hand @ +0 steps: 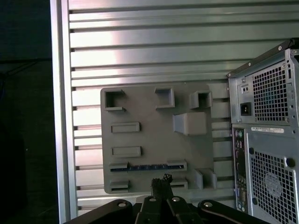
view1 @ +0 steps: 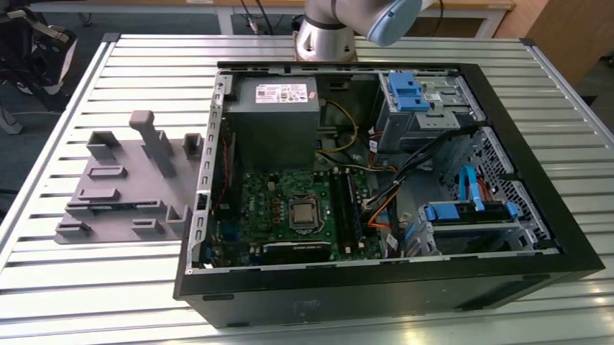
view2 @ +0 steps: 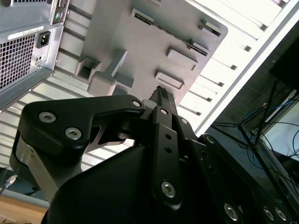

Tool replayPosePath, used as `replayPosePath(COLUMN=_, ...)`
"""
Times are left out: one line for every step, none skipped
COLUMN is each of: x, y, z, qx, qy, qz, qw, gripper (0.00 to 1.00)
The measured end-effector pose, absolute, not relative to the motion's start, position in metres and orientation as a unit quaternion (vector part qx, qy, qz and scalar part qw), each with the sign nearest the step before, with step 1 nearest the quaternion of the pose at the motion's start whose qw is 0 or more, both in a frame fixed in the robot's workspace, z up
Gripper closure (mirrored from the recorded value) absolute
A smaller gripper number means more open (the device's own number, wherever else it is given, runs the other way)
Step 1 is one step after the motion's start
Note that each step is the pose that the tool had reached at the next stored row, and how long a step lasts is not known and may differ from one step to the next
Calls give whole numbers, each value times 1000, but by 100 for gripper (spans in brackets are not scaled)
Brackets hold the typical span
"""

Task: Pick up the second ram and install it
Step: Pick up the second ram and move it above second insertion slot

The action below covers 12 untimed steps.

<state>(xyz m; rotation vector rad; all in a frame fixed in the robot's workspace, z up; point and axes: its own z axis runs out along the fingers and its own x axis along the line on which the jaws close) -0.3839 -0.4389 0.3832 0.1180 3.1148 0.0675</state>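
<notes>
The second ram (hand: 147,166) stands on edge in the grey holder plate (hand: 149,135), slotted between two blocks near one edge of the plate. The gripper (hand: 161,181) hangs high up, away from the ram and clear of it. Its fingers (view2: 162,97) are drawn together with nothing held between them. The plate lies on the slatted bench (hand: 140,46), just beside the open computer case (hand: 266,140).

Your arm (view1: 324,37) stands on its silver base column at the far side in the exterior view, a pale blue joint cap (view1: 393,18) up at the frame's edge. In both wrist views your gripper (view2: 162,95) (hand: 161,181) points downward, black fingers (view2: 164,135) pressed together, tips meeting.
</notes>
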Motion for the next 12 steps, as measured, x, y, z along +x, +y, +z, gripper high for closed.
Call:
replayPosePath(x=-385, y=-439, z=383, qx=38, qy=999, qz=22, qw=12, gripper=89)
replayPosePath(x=-385, y=-439, z=383, qx=38, qy=999, qz=22, qw=12, gripper=89)
replayPosePath(x=-385, y=-439, z=383, qx=38, qy=999, qz=22, qw=12, gripper=89)
replayPosePath(x=-385, y=-439, z=383, qx=38, qy=999, qz=22, qw=12, gripper=89)
replayPosePath(x=-385, y=-439, z=383, qx=38, qy=999, qz=22, qw=12, gripper=89)
replayPosePath(x=-385, y=-439, z=383, qx=38, qy=999, qz=22, qw=12, gripper=89)
replayPosePath(x=-385, y=-439, z=383, qx=38, qy=999, qz=22, qw=12, gripper=89)
replayPosePath(x=-385, y=-439, z=383, qx=38, qy=999, qz=22, qw=12, gripper=89)
replayPosePath(x=-385, y=-439, z=383, qx=38, qy=999, qz=22, qw=12, gripper=89)
replayPosePath(x=-385, y=-439, z=383, qx=37, qy=999, qz=22, qw=12, gripper=89)
replayPosePath(x=-385, y=-439, z=383, qx=37, qy=999, qz=22, qw=12, gripper=89)
replayPosePath(x=-385, y=-439, z=383, qx=36, qy=999, qz=22, qw=12, gripper=89)
